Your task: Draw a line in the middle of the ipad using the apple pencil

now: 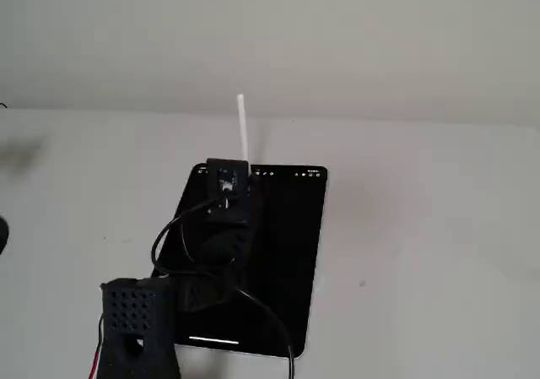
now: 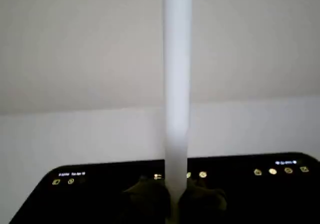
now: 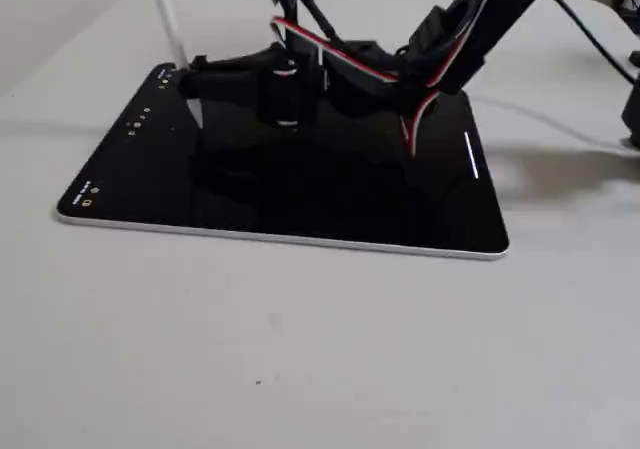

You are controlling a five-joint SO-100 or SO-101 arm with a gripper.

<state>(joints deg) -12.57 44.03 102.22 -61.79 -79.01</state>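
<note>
Ipad [image 1: 291,235]: black slab with a thin silver edge, flat on a pale table [image 1: 439,227]. Small icons run along its far short side in a fixed view, along the left short side in the other fixed view [image 3: 300,204], and across the near strip of screen in the wrist view [image 2: 270,189].

Pencil [image 1: 243,130]: white, held nearly upright over the icon end of the ipad; in a fixed view [image 3: 165,19] it leans slightly, lower end close to the screen near the icon edge. Contact with the glass cannot be told. In the wrist view [image 2: 177,84] it fills the centre as a vertical white bar.

Gripper [image 3: 195,81]: black, jaws closed on the pencil's lower part; dark fingers [image 2: 145,199] flank it.

Home bar: short white mark on the screen near the short side opposite the icons; also seen in a fixed view [image 1: 213,340].

Cable [image 1: 270,311]: black, looping over the screen.
</note>
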